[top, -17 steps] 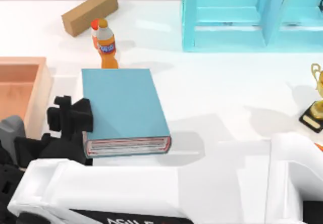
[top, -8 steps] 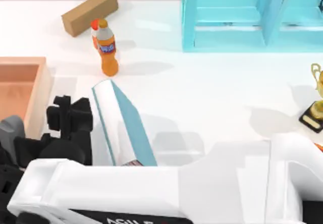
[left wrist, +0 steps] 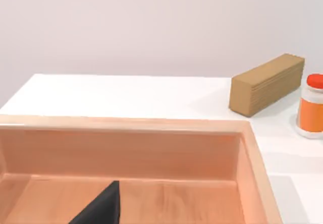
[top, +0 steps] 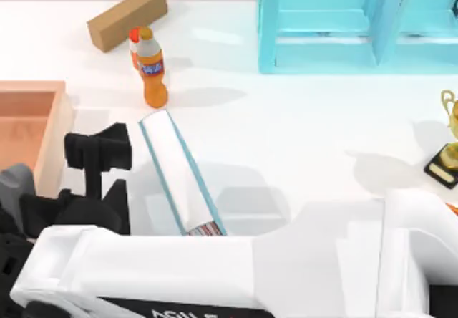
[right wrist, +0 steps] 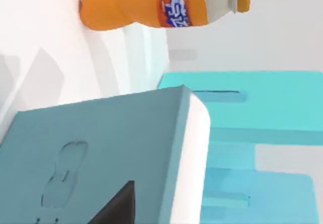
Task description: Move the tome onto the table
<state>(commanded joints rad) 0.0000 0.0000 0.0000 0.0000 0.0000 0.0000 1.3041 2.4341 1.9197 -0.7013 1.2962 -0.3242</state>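
you see the tome point(top: 179, 177) standing up on its edge on the table point(top: 300, 132), orange bottle point(top: 152, 67) at its 12 o'clock, and you cannot tell how either gripper's fingers stand.

boxy white arm links point(top: 143, 264) with black lettering, matte black angular right gripper point(top: 96, 153)

The tome point(top: 175, 175), a big thick light-blue hardcover, is stood up on edge, white page edges turned upward and reddish trim seen at its near end. The plain white table point(top: 300, 132) is spread flat underneath it.
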